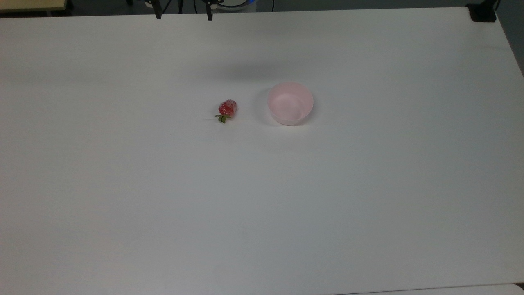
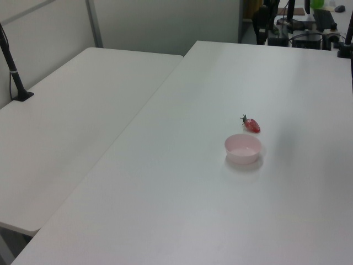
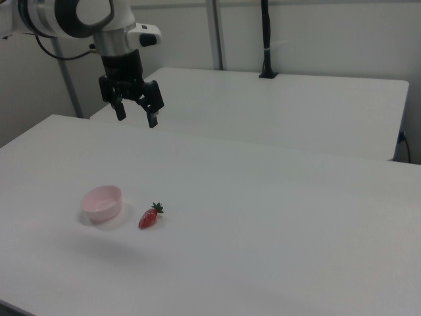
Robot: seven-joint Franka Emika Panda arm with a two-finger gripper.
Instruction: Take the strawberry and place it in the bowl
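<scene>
gripper: black two-finger gripper (image 3: 137,117) on white arm, high above table, fingers spread apart, holding nothing
bowl: small round pale pink plastic bowl (image 3: 101,203), upright on white table (image 3: 276,224), well below gripper at its 6 o'clock
strawberry: small glossy red strawberry (image 3: 150,218), lying on table just beside bowl at bowl's 4 o'clock, not touching; green cap toward 1 o'clock
background: second white table (image 3: 296,105) at 12 o'clock, black pole (image 3: 266,39) standing on it

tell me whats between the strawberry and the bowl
Nothing: in the top view, only bare white table separates the strawberry from the bowl. They lie apart, not touching.
</scene>
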